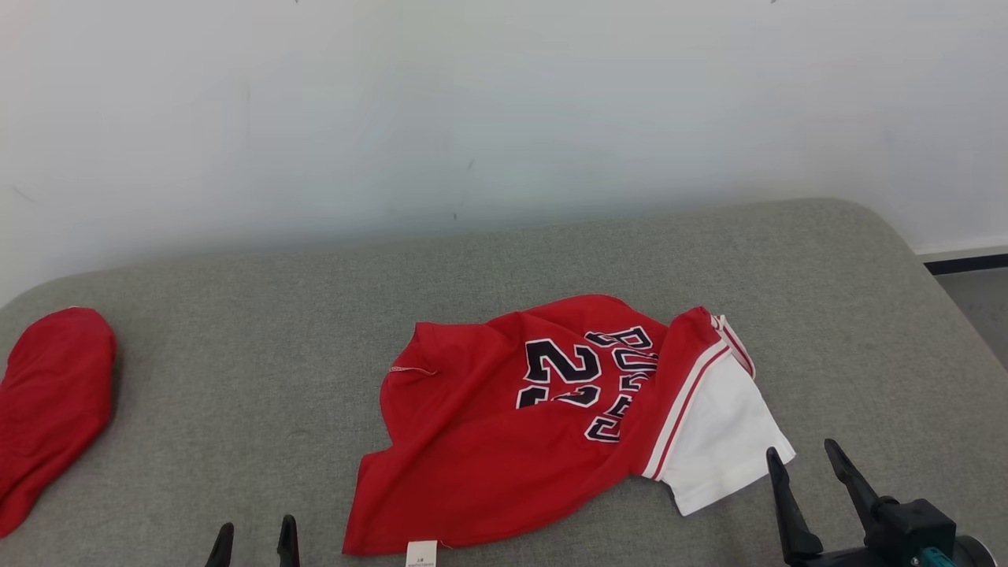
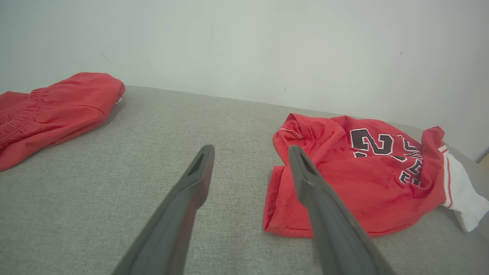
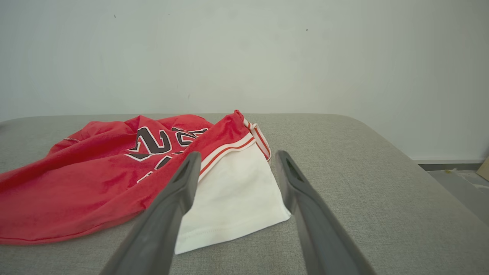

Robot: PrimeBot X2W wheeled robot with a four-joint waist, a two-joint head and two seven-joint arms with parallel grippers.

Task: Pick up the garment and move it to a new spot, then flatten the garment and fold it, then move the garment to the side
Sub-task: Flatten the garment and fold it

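1. L gripper (image 1: 254, 545): jaws apart, nothing held, low over grey fabric-covered surface (image 1: 236, 354).
2. R gripper (image 1: 803, 453): jaws apart, nothing held.
3. Crumpled red jersey w/ black numerals + white sleeve (image 1: 488, 449): mid-surface, btw grippers; sleeve just beside R tips.
4. Red cloth bundle (image 1: 47, 402): far left, well apart.

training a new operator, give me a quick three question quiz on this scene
1. True or false: the right gripper is shut on the crumpled red jersey with black numerals.
2. The jersey's sleeve nearest that gripper is: A white; B black; C green.
3. What lies left of the left gripper on the grey fabric surface?
Key: 1 false, it is open; 2 A; 3 a second red garment.
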